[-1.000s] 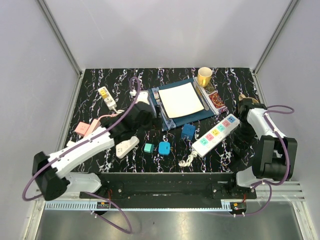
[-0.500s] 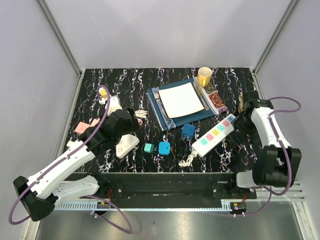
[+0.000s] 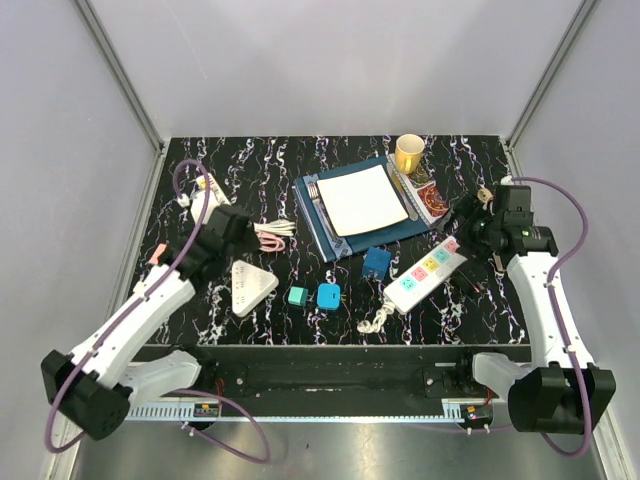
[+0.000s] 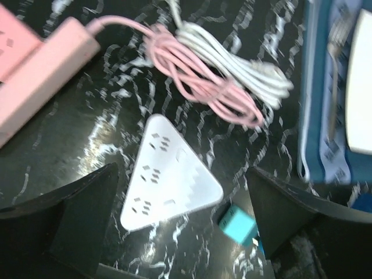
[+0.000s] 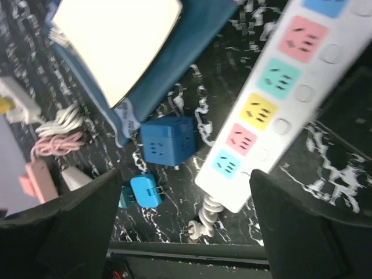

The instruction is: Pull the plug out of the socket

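Observation:
A light blue plug [image 3: 328, 295] [image 5: 144, 190] lies loose on the black marbled table, its prongs bare. A teal plug [image 3: 297, 296] [image 4: 238, 225] lies just left of it. A blue cube socket [image 3: 376, 262] [image 5: 168, 142] stands nearby, and a white strip with coloured sockets [image 3: 428, 268] [image 5: 273, 99] runs diagonally at the right. No plug shows in either. My left gripper [image 3: 228, 238] [image 4: 183, 192] hovers open over a white triangular socket [image 3: 251, 287] [image 4: 168, 174]. My right gripper [image 3: 465, 215] [image 5: 186, 174] hangs open above the strip's far end, holding nothing.
A white plate [image 3: 362, 200] on a blue placemat [image 3: 335, 240] and a yellow cup [image 3: 409, 153] stand at the back. Pink and white cord bundles [image 3: 272, 235] [image 4: 203, 87] and a pink strip [image 4: 35, 64] lie left. The white strip's coiled cord [image 3: 375, 321] [image 5: 203, 224] rests near the front edge.
My left arm has drawn back to the left, away from the placemat. My right arm has unfolded from the right edge and swung over the far end of the coloured strip.

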Motion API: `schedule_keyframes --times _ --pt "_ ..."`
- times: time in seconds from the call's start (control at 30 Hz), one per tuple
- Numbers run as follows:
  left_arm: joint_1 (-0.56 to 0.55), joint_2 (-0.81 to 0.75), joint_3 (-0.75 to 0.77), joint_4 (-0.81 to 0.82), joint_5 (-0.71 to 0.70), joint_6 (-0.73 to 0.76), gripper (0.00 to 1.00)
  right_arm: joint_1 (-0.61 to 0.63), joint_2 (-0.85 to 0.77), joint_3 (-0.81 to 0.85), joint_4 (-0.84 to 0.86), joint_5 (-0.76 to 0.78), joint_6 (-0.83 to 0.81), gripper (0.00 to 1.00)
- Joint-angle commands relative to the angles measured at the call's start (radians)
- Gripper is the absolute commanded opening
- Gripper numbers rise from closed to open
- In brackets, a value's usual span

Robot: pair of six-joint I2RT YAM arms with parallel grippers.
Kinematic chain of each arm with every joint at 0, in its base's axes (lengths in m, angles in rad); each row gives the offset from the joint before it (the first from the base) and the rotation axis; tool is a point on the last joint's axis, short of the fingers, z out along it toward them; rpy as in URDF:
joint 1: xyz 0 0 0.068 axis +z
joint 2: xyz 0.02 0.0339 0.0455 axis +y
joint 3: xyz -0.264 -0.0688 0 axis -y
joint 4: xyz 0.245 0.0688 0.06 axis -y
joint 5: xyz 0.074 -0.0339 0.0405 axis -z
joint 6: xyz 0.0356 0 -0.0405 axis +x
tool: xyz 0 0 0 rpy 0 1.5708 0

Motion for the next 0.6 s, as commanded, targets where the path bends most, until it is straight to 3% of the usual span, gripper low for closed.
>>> schedule_keyframes --times 0.0,0.3,0.57 --pt "0.177 0.113 0.139 0.012 -0.002 0.035 0.93 0.041 -0.04 -0.05 0.203 -0.209 -0.015 0.94" --pt "0.46 0.534 0.487 0.035 0.061 0.197 0.81 0.204 0.058 -0.023 0.321 -0.234 -0.032 0.9" --pt "0.529 0.846 0.751 0.031 0.138 0.258 0.66 0.368 0.171 0.04 0.392 -0.183 -0.003 0.84"
